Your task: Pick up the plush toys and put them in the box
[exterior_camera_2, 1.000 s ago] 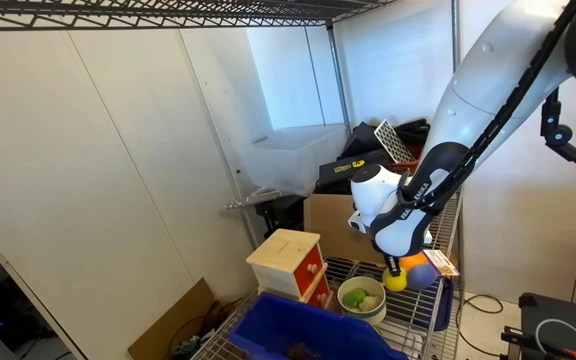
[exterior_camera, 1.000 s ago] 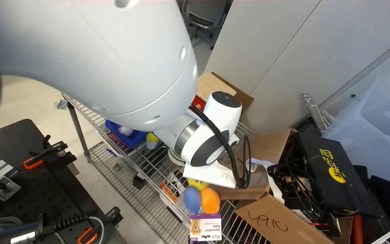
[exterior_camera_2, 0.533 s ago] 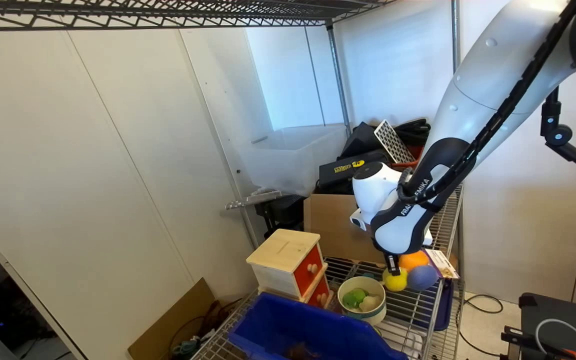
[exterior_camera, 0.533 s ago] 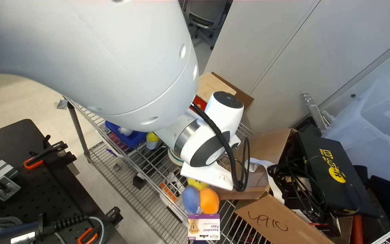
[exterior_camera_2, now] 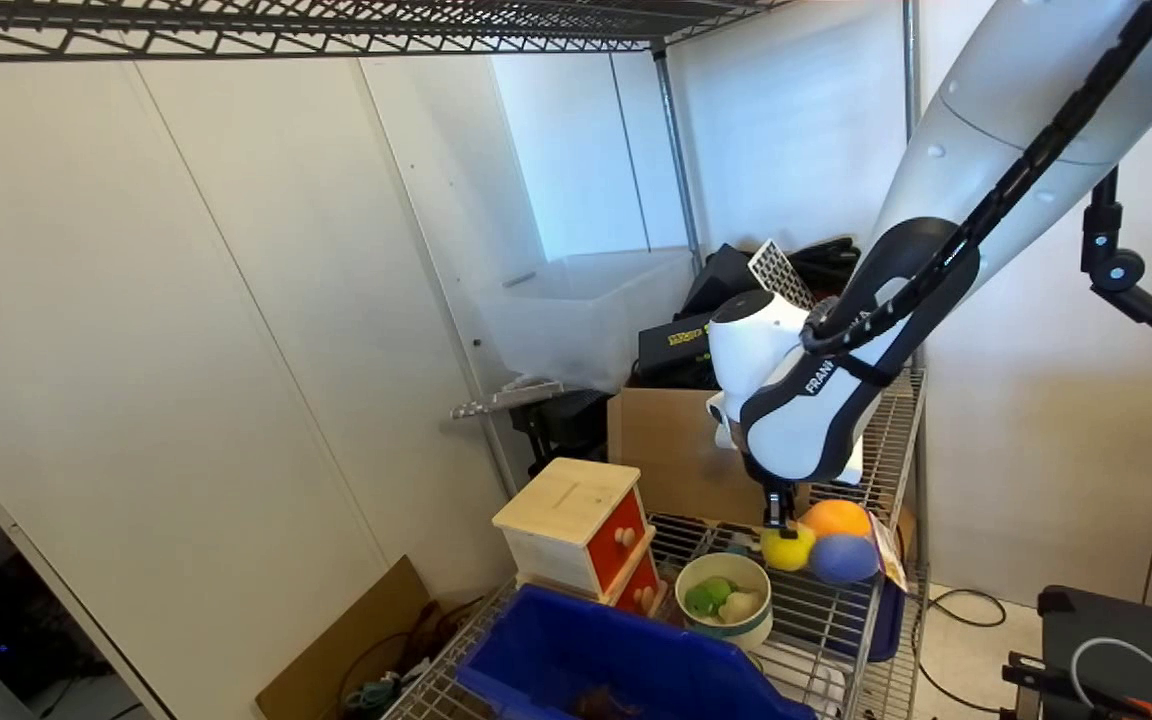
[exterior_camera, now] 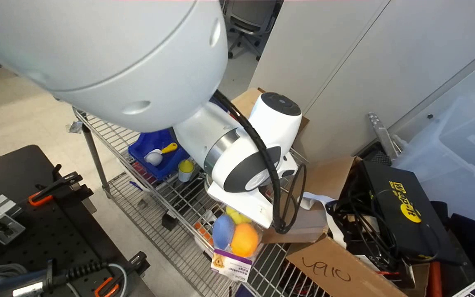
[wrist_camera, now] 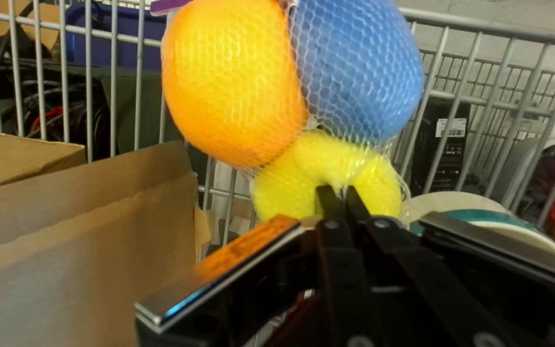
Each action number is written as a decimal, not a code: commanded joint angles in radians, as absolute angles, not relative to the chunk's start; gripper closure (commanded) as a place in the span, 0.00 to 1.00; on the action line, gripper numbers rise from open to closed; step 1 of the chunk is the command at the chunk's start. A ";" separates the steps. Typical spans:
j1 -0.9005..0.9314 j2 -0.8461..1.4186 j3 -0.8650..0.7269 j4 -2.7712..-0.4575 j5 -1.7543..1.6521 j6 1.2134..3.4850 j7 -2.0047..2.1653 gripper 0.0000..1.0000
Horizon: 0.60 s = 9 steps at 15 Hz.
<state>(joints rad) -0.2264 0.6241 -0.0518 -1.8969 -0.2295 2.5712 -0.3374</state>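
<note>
"Counts?"
"Three plush toys [exterior_camera_2: 825, 546] in one net [wrist_camera: 354, 91]: orange one [wrist_camera: 234, 82], blue one [wrist_camera: 362, 62], yellow one [wrist_camera: 287, 183]. I have my claw [wrist_camera: 339, 193] pinched narrow on the net at the yellow one."
"Box?"
"One blue box [exterior_camera_2: 626, 640], well apart from the claw, past one teal-banded tub [exterior_camera_2: 738, 632]. One scoop [exterior_camera: 154, 157] inside; maybe a brown lump [exterior_camera_2: 601, 703] too, it's dark."
"Room?"
"Cardboard [wrist_camera: 94, 250] just beside the claw, shelf edge [wrist_camera: 489, 28] past the blue one. Open space over the box."

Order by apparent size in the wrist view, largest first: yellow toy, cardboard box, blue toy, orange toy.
1. Cardboard box
2. Orange toy, blue toy: too alike to rank, both cut off on top
3. Yellow toy, partly hidden by the end effector
</note>
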 commanded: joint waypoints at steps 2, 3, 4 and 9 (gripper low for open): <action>-0.207 0.543 -0.061 -1.947 -0.171 2.545 -0.260 0.99; -0.201 0.529 -0.065 -1.952 -0.162 2.546 -0.235 0.99; -0.194 0.516 -0.070 -1.958 -0.159 2.545 -0.210 0.99; -0.155 0.452 -0.088 -1.989 -0.155 2.548 -0.084 0.99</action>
